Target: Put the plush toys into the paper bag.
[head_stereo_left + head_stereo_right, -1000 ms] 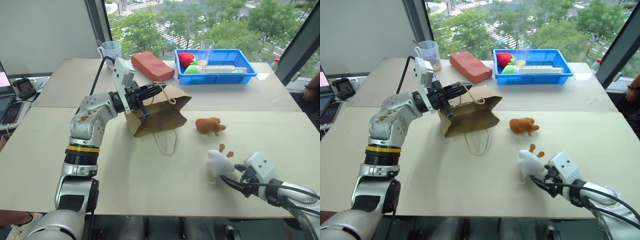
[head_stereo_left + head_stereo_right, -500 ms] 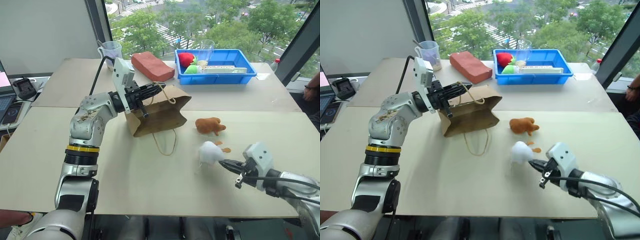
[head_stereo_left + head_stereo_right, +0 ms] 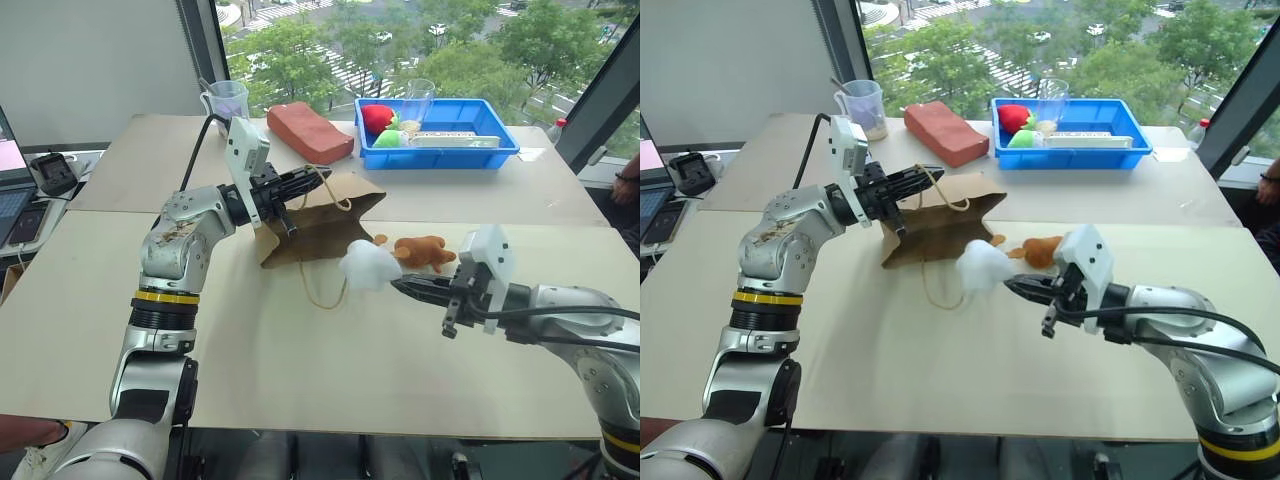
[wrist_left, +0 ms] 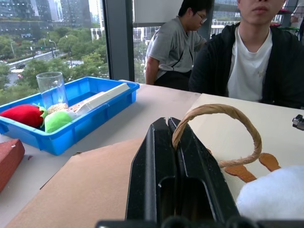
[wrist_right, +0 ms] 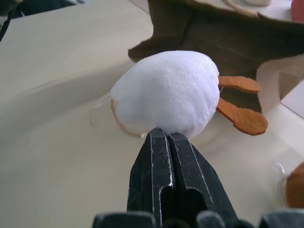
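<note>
White fluff is up in the air: the white plush toy [image 3: 368, 265] is pinched at the tips of the right pincer [image 3: 400, 285], clear of the bench [image 3: 300, 380], its two brown ears [image 5: 240, 102] sticking out toward the bag. Just ahead of that pincer lies the brown paper bag [image 3: 325, 222], on its side. The left pincer [image 3: 318, 178] is clenched on the bag's upper twine handle [image 4: 223, 128], the loop caught between the two black fingers and the bag's upper edge raised. The other handle [image 3: 325, 290] trails loose on the bench, under the hanging toy. Right beside the right pincer, on its far side, the orange-brown plush toy [image 3: 424, 251] sits on the bench. Well beyond the bag: a reddish-brown block [image 3: 308, 131], a measuring cup [image 3: 226, 100], and a blue tray [image 3: 440, 145] holding a red plush fruit [image 3: 377, 118], a green one [image 3: 390, 139] and a clear glass [image 3: 419, 98]. The left wrist view catches two people [image 4: 247, 52] seated past the bench.
</note>
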